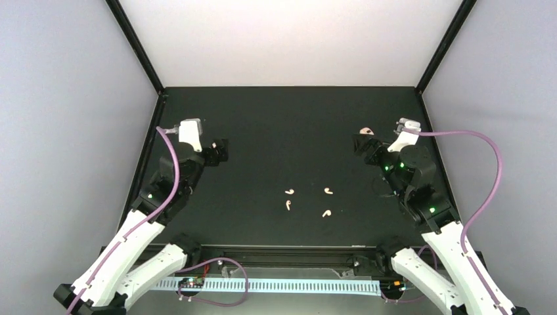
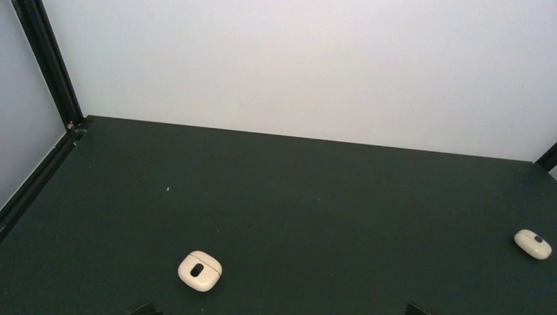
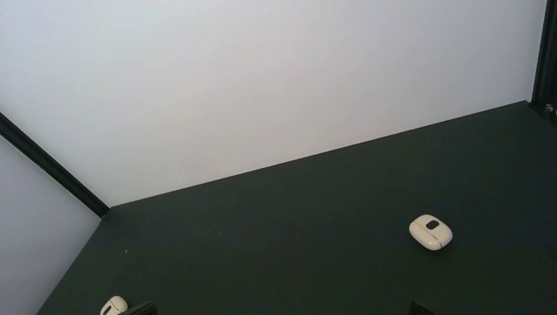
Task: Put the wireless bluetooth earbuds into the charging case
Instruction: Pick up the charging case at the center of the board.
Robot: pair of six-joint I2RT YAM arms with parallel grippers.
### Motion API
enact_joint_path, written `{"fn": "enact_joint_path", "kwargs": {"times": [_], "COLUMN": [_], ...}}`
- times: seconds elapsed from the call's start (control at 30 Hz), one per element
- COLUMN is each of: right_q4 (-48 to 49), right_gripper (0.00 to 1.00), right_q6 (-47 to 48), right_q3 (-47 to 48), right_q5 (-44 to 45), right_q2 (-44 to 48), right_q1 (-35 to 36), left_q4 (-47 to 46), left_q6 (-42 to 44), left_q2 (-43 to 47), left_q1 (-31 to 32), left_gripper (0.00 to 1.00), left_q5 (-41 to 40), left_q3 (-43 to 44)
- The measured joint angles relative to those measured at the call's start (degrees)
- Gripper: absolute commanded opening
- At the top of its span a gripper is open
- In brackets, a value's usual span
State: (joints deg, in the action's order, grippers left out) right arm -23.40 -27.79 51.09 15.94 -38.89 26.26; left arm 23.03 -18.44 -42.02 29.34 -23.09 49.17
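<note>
Four tiny cream earbuds lie loose in the middle of the black table: one at back left [image 1: 289, 191], one at back right [image 1: 328, 191], one at front left [image 1: 288, 205] and one at front right [image 1: 325, 213]. No wrist view shows them. A closed cream charging case [image 2: 200, 270] lies just ahead of my left gripper [image 1: 220, 151], which is open and empty. A second closed case [image 1: 366, 132] lies beside my right gripper [image 1: 361, 143], also open and empty; it shows in the right wrist view [image 3: 431, 232]. Both grippers are well ahead of the earbuds.
The black table [image 1: 289, 118] is boxed in by white walls with black corner posts [image 1: 134, 46]. The second case also shows far right in the left wrist view [image 2: 533, 244]. The first case shows at the bottom left of the right wrist view [image 3: 113, 306].
</note>
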Motion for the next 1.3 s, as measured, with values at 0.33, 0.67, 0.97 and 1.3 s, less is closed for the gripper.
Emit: {"fn": "enact_joint_path", "kwargs": {"times": [0.33, 0.67, 0.97, 1.3], "right_q4": [0.2, -0.7, -2.0, 2.0], "right_gripper": [0.99, 0.93, 0.84, 0.83], "right_q6": [0.3, 0.5, -1.1, -5.1], "right_q3": [-0.2, -2.0, -5.6, 0.4], "right_q5": [-2.4, -3.7, -5.3, -6.7], "right_q2": [-6.3, -15.8, -23.4, -37.1], "right_q1": [0.0, 3.7, 4.3, 8.1], "left_q4": [-1.7, -6.4, -8.5, -7.9], "left_q6": [2.4, 4.7, 4.2, 0.6], "left_q2": [-8.0, -5.2, -3.7, -7.6], "left_q1": [0.0, 0.1, 0.4, 0.1], "left_gripper": [0.99, 0.99, 0.99, 0.99], "left_q5": [5.5, 8.2, 8.9, 6.2], "left_q3": [3.5, -3.8, -6.7, -6.4]}}
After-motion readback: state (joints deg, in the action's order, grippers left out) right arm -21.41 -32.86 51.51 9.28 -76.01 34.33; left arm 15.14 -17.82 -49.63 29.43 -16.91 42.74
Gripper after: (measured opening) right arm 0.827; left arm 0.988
